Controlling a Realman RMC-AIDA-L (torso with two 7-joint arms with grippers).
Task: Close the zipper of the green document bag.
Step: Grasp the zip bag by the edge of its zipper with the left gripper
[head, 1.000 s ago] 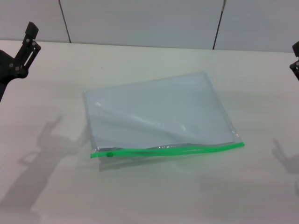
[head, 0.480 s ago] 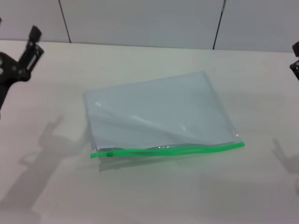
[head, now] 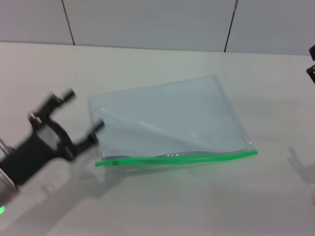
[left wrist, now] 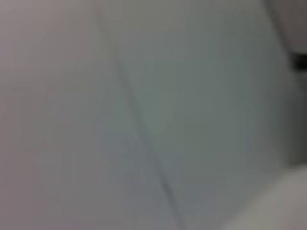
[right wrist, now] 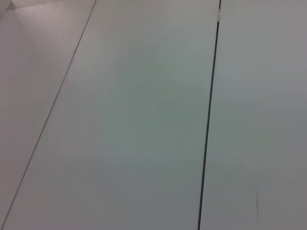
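The green document bag (head: 167, 120) lies flat in the middle of the table, a translucent pale blue-grey pouch. Its zipper (head: 187, 158) runs as a bright green strip along the near long edge, with the small darker slider (head: 114, 162) near the strip's left end. My left gripper (head: 84, 112) is open, its two black fingers spread just left of the bag's left edge, above the table. My right gripper (head: 312, 61) shows only as a black sliver at the far right edge, well away from the bag. Both wrist views show only pale wall panels.
The light table (head: 162, 206) stretches around the bag, with bare surface in front and to the right. A panelled wall (head: 147, 22) with dark seams stands behind the table's far edge.
My left arm has swung from the far left back corner down and toward the bag's left edge. The bag and the right arm have not moved.
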